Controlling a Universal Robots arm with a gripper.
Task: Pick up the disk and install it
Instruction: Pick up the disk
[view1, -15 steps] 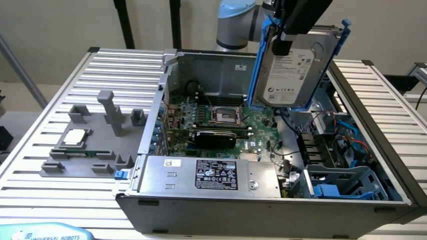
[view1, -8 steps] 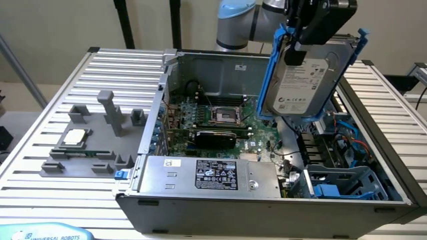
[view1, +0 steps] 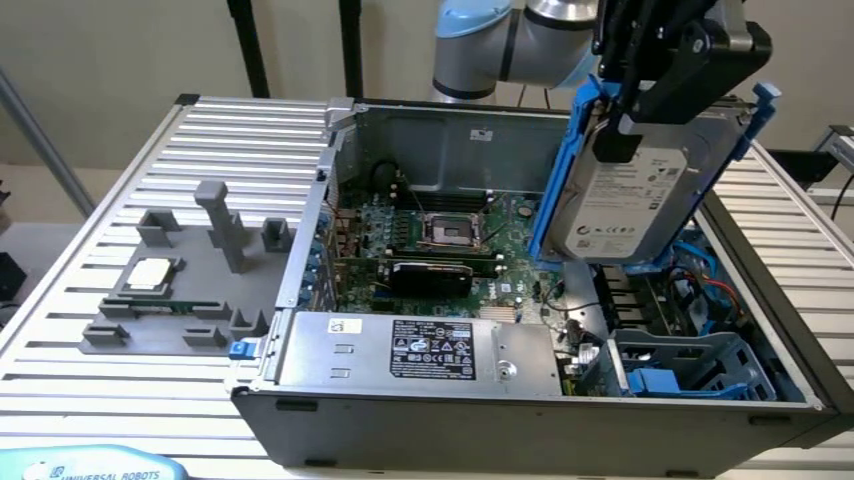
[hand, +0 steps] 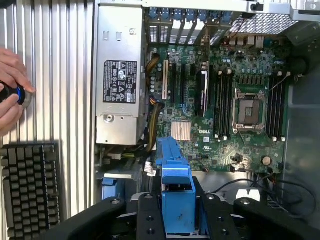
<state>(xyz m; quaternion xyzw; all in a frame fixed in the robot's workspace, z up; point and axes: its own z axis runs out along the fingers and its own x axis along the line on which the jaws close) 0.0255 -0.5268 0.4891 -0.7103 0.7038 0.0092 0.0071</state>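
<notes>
Black gripper (view1: 634, 120) closed on the disk (view1: 627, 205); I see its matte fingers clamping the bright blue plastic carrier. The flat silver-grey drive with a white printed label hangs tilted at the exterior view's upper right, above the open grey sheet-metal case (view1: 467, 430) and its green motherboard (view1: 507, 225).

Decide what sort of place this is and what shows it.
Probably a robotics test bench: an open computer case on a slatted metal table, its motherboard exposed, and a robot arm holding the disk.
</notes>
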